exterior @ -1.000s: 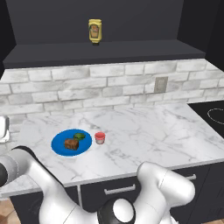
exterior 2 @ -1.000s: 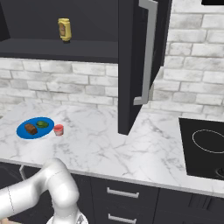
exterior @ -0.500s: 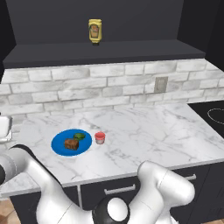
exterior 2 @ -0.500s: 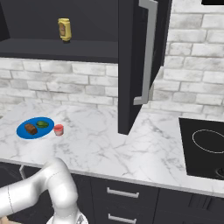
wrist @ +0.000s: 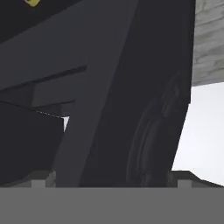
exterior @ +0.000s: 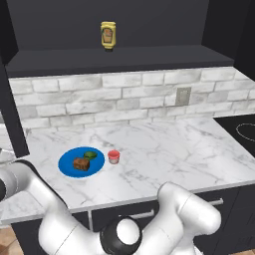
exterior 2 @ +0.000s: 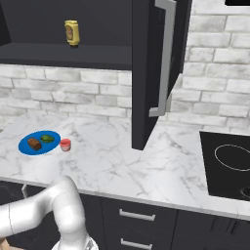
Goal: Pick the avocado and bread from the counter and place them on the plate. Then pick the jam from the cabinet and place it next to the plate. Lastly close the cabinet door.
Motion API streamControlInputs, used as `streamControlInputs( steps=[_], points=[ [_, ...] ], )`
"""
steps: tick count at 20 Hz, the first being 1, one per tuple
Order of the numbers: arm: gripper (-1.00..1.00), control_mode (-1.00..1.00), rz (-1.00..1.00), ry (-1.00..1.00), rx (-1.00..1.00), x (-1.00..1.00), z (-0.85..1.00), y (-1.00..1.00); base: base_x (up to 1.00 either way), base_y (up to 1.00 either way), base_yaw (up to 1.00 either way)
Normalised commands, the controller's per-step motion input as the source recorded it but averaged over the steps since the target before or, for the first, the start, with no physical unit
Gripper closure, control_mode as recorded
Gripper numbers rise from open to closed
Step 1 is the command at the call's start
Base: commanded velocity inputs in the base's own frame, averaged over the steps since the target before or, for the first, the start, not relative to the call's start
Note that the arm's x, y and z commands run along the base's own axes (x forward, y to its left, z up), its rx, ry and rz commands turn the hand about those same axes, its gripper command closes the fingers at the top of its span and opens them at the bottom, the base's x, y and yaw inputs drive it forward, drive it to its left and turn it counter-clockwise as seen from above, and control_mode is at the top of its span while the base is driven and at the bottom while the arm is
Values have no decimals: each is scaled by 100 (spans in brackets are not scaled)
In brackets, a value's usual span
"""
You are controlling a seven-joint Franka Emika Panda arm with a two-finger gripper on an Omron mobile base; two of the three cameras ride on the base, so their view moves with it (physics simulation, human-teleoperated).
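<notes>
The blue plate [exterior: 67,165] lies on the white marble counter [exterior: 164,154], with the brown bread [exterior: 81,164] and the green avocado [exterior: 90,155] on it. The red jam [exterior: 114,157] stands just right of the plate. The right base view shows the same plate [exterior 2: 24,146], bread [exterior 2: 34,144], avocado [exterior 2: 47,138] and jam [exterior 2: 65,145]. My arm reaches off to the left, towards the left cabinet door [exterior: 11,99]. In the hand view my gripper [wrist: 111,179] is open, close against a black cabinet door [wrist: 131,87] with curved moulding. The right cabinet door [exterior 2: 146,73] stands open.
A yellow bottle [exterior: 108,35] stands on the cabinet shelf [exterior: 124,57]. The open right door's metal bar handle [exterior 2: 163,58] juts out over the counter. A black cooktop [exterior 2: 229,166] lies at the right. A wall outlet [exterior: 183,96] sits in the brick backsplash.
My hand at the left edge of the left base view has shifted slightly. The plate, food and jam have not moved.
</notes>
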Motion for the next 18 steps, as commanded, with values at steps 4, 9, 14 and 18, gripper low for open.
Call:
streamControlInputs(
  steps=[4, 9, 14, 18],
  points=[
    [-100, -100, 0, -4, 28, 0, 79, -89, 0, 0, 0],
    [-100, -100, 0, 0, 30, 0, 77, -92, 0, 0, 0],
    [-100, -100, 0, 2, 32, 0, 70, -98, 0, 0, 0],
    [-100, -100, 1, 1, 33, 0, 61, -100, 0, 0, 0]
  ],
)
